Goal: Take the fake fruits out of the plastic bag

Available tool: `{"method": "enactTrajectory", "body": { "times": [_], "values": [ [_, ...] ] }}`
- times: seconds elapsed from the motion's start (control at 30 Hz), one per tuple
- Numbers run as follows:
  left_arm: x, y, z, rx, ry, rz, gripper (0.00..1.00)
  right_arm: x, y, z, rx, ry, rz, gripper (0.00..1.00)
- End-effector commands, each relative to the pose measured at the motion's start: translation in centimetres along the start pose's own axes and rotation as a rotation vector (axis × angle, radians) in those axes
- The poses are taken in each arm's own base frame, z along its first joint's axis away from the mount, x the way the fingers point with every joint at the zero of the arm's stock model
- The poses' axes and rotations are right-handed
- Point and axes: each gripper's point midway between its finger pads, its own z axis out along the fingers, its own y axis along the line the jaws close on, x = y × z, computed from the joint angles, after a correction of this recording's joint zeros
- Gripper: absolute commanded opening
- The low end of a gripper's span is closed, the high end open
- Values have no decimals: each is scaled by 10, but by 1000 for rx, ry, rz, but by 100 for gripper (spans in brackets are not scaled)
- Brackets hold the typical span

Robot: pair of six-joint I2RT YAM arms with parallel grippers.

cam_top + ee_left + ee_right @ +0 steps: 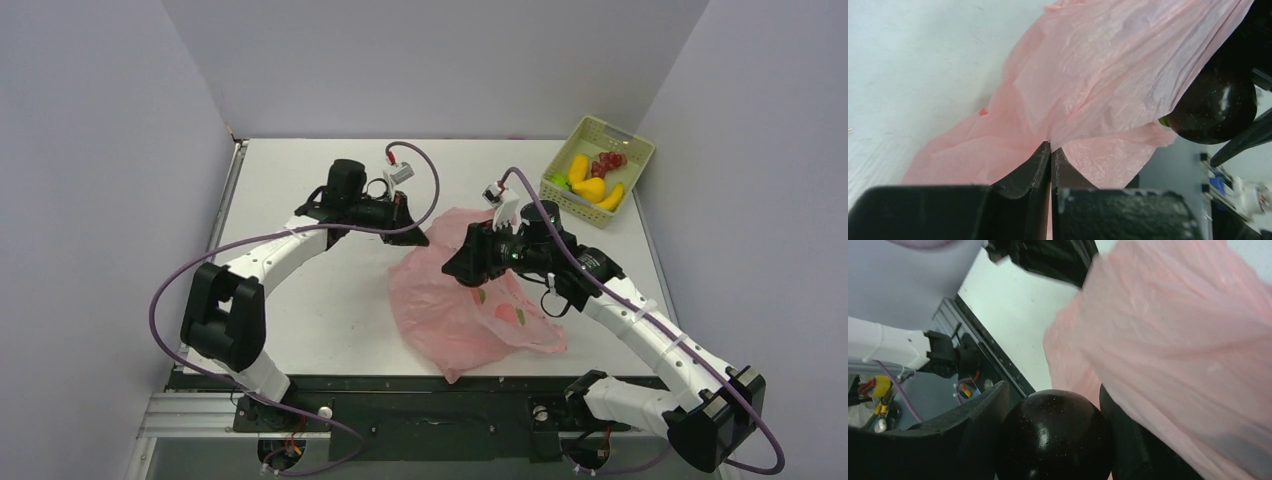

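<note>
My left gripper (1050, 150) is pinched shut on an edge of the plastic bag (1108, 75), which lies mid-table. My right gripper (1054, 437) clamps the dark purple fruit (1055, 430) at the bag mouth. Mid-extraction, I reckon. Next: pull it clear, then over to the basket (622, 133).

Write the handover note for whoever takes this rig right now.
Left gripper: shut, fingers pinching a fold of the bag.
Right gripper: closed on a dark round fruit at the bag's edge.
Done: several fruits lie in the basket at the table's far right corner.
Left: probably carry the dark round fruit to the basket, then check the bag. Reddish shapes show through it; I cannot tell whether they are fruit or print.
</note>
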Motion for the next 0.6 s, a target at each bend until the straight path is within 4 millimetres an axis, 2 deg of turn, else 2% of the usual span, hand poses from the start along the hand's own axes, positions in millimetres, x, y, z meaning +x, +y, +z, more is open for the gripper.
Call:
{"method": "enactTrajectory", "body": {
  "times": [0.0, 0.1, 0.13, 0.23, 0.3, 0.37, 0.4, 0.57],
  "values": [
    [-43, 18, -41, -281, -174, 133, 0, 43, -27, -9, 90, 149, -45, 0],
    [-59, 26, -67, -396, -270, 172, 0, 71, -47, -13, 169, 240, -20, 0],
    [-61, 23, -74, -414, -293, 186, 0, 79, -53, -12, 184, 262, -13, 0],
    [-68, 13, -84, -411, -339, 222, 0, 91, -62, -7, 212, 303, -3, 0],
    [-68, 11, -84, -407, -340, 230, 0, 89, -63, -3, 221, 309, -10, 0],
    [-69, 16, -87, -442, -336, 230, 0, 73, -61, -6, 240, 248, -19, 0],
    [-66, 25, -91, -494, -329, 215, 0, 64, -62, -7, 259, 208, -25, 0],
    [-65, 48, -109, -637, -315, 158, 0, -13, -35, -37, 285, -99, -38, 0]
  ]
}}
